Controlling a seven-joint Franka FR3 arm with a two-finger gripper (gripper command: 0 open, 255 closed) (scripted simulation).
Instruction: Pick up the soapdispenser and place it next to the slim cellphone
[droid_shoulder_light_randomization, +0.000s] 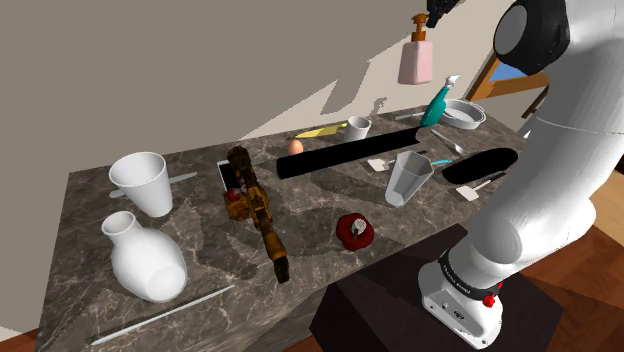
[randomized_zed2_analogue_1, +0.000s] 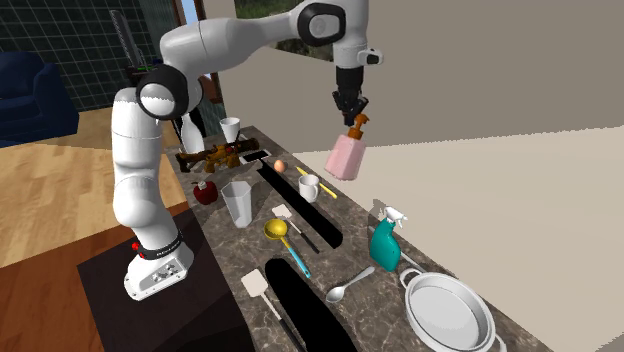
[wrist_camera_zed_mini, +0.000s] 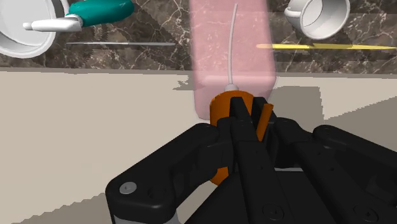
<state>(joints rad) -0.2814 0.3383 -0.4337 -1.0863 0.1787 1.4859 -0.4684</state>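
Closest to you in the wrist view, the gripper (wrist_camera_zed_mini: 245, 118) has its two black fingers clamped on the orange pump top of the pink soap dispenser (wrist_camera_zed_mini: 232, 57). The bottle hangs below the fingers, in the air and clear of the surface. Under it you see a strip of counter with a white mug (wrist_camera_zed_mini: 316, 16) to one side and a teal spray bottle (wrist_camera_zed_mini: 102, 9) to the other.

The surface is a dark marbled counter (droid_shoulder_light_randomization: 90, 200) set against a beige wall, with wood floor around the dark stand. In the second exterior view a dark blue armchair (randomized_zed2_analogue_1: 30, 95) stands far back.

The slim cellphone (droid_shoulder_light_randomization: 221, 174) lies flat near the middle of the counter, well apart from the raised dispenser. A brown and gold object (droid_shoulder_light_randomization: 255, 210) lies just beside it and overlaps its edge in the shoulder view.

Between dispenser and phone you have the mug, a yellow pencil (droid_shoulder_light_randomization: 320, 132), an egg (droid_shoulder_light_randomization: 296, 146) and a long black patch (droid_shoulder_light_randomization: 345, 158) on the counter. Nearer the stand are a clear tumbler (droid_shoulder_light_randomization: 408, 177) and a red round thing (droid_shoulder_light_randomization: 355, 230).

At the shoulder view's left stand a white cup (droid_shoulder_light_randomization: 140, 182) and a white vase (droid_shoulder_light_randomization: 145, 258). A grey pan (droid_shoulder_light_randomization: 463, 112) sits by the spray bottle.
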